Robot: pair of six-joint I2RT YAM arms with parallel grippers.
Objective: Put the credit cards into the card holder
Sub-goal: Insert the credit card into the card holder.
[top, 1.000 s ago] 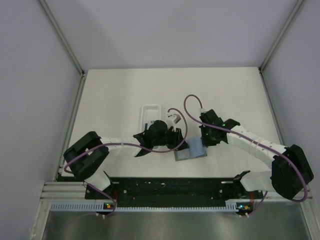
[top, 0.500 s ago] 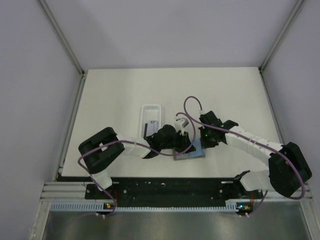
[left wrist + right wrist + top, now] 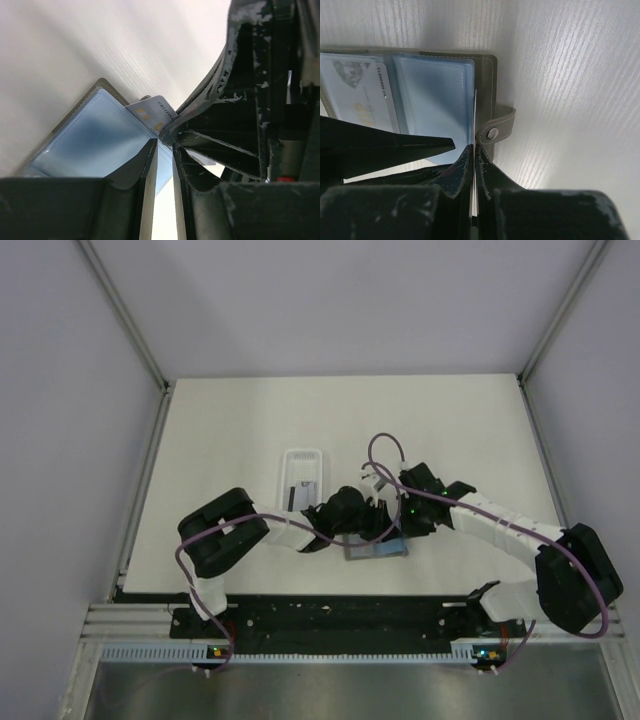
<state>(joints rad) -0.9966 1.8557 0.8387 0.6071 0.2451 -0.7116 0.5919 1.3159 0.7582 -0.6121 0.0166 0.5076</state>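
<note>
The card holder (image 3: 372, 551) lies open near the front edge, with bluish pockets (image 3: 90, 140) and a grey snap strap (image 3: 496, 127). My right gripper (image 3: 475, 147) is shut on a credit card at the strap side and sits over the holder (image 3: 402, 526). My left gripper (image 3: 165, 145) hovers at the holder (image 3: 377, 512). Its jaws stand a narrow gap apart with the edge of a bluish pocket between them. The card (image 3: 152, 112) in my right gripper sits just past the left tips and also shows in the right wrist view (image 3: 365, 100). Another credit card (image 3: 300, 493) lies in the tray.
A long white tray (image 3: 302, 457) with rounded ends stands left of the card holder. Both arms crowd together over the holder, with purple cables looping above them. Metal frame rails run along the table's left and right sides.
My left arm has reached rightwards from beside the tray to over the card holder, close against the right gripper. The right gripper and the holder have barely moved.
</note>
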